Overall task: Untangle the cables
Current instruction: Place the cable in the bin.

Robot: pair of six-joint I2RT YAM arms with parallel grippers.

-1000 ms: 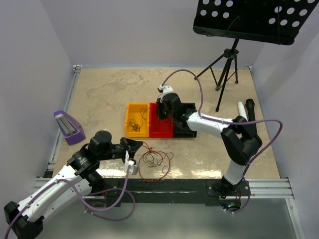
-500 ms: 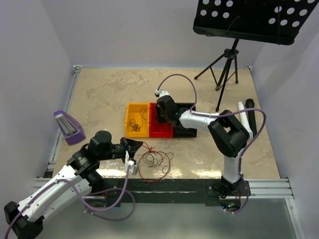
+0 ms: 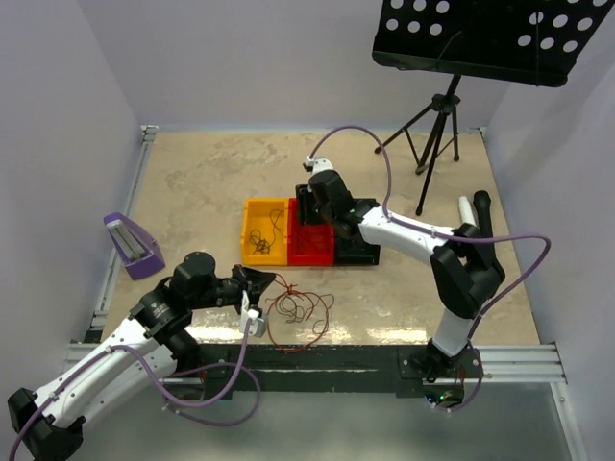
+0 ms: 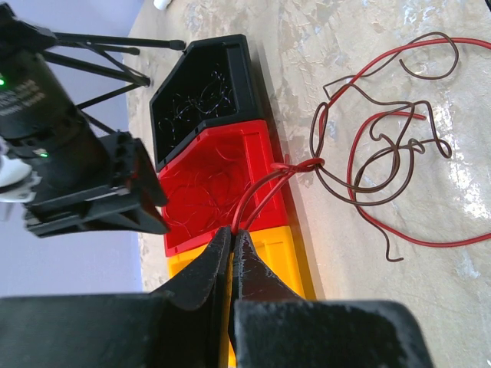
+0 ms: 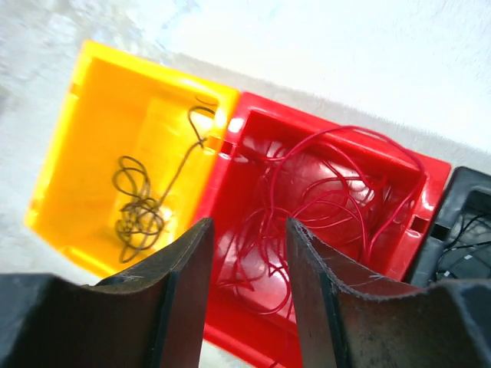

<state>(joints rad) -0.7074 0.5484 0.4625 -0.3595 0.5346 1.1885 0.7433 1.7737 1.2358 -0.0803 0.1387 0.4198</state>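
The left gripper (image 4: 231,236) is clenched on 2 red strands (image 4: 259,192). Its jaws are pressed together and the wire runs out from between the tips toward a small knot, which probably anchors that end so the rest can be drawn free. The cables (image 3: 300,311), a loose snarl of red and dark brown loops, lie on the table (image 3: 192,182). In the top view they sit at 4 o'clock of that gripper and at 6 o'clock of a row of 3 bins. The bins appear to sort by colour. The red bin (image 5: 337,192) in the middle holds curly red wire. The yellow bin (image 5: 100,123), at its 9 o'clock, holds a dark brown tangle. The black bin (image 4: 201,88), at its 3 o'clock, holds fine dark strands. The right gripper (image 5: 247,230) hangs over the red bin, released, with its jaws apart and nothing between them. That position suits a drop point for red wire. It is well apart from the snarl, so for now only 1 arm is engaged with the remaining cables.
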